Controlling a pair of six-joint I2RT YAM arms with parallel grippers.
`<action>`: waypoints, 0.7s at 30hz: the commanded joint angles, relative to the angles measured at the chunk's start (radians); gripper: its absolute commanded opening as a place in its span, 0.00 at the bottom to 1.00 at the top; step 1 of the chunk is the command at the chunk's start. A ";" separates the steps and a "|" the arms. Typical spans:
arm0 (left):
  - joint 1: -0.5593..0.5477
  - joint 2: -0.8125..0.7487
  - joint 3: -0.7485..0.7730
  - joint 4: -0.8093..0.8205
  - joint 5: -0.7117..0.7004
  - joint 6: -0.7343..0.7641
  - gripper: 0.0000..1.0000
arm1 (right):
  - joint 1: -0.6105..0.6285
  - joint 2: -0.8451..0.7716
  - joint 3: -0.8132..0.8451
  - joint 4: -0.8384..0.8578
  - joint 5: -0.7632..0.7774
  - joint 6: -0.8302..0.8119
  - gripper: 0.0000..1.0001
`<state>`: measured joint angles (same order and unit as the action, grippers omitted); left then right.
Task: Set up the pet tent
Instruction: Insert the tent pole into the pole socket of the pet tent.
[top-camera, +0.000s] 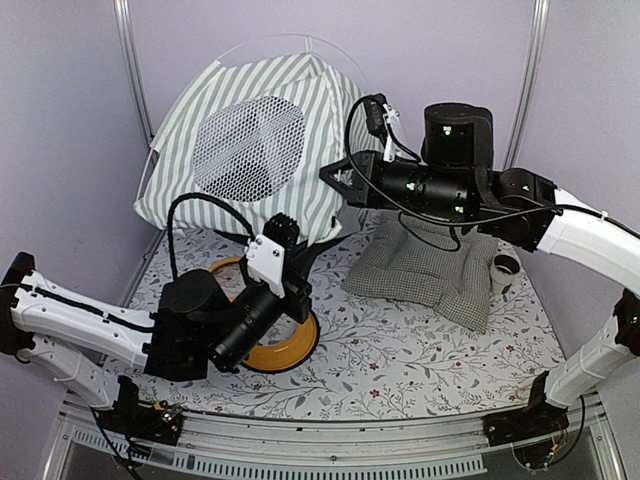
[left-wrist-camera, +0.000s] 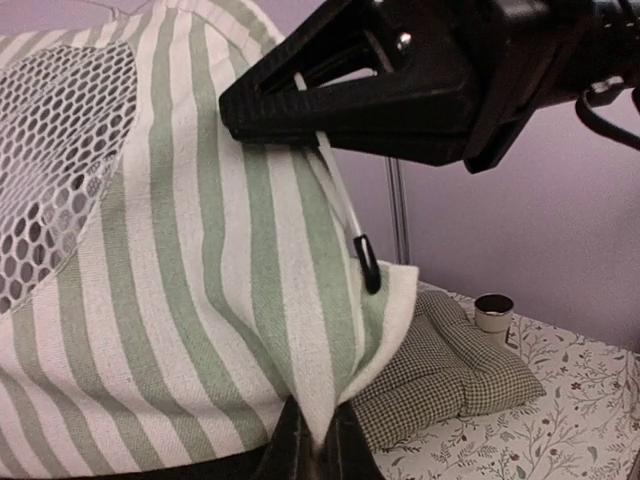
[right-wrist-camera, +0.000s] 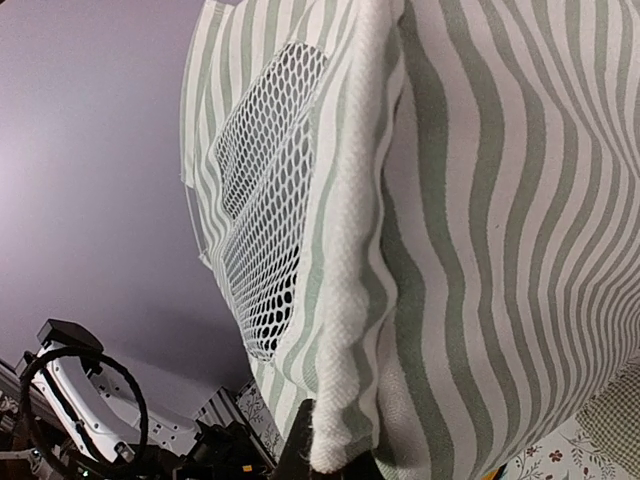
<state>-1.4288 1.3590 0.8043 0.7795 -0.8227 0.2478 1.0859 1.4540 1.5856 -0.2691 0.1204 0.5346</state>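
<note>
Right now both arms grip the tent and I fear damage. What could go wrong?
The left gripper and right gripper are each shut on just an edge of the pet tent; pulling apart might slip or strain the fabric.
The thin pole seems caught in the right gripper's jaws, so it could bend or pop free.
The cup near the right arm might get knocked.

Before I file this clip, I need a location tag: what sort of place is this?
Probably a robot lab cell: plain lilac walls, metal posts, a floral cloth on an aluminium-framed bench.
</note>
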 joint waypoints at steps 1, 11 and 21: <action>-0.028 -0.039 -0.005 -0.003 0.037 -0.022 0.00 | -0.025 0.010 -0.016 0.069 0.058 -0.021 0.00; -0.028 -0.049 -0.038 -0.035 0.031 -0.055 0.00 | -0.042 -0.019 -0.027 0.069 0.056 -0.019 0.00; -0.028 -0.063 -0.059 -0.050 0.025 -0.103 0.00 | -0.057 -0.030 -0.027 0.062 0.007 0.000 0.00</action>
<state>-1.4326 1.3308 0.7525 0.7326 -0.8215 0.1665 1.0626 1.4601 1.5555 -0.2806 0.0898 0.5732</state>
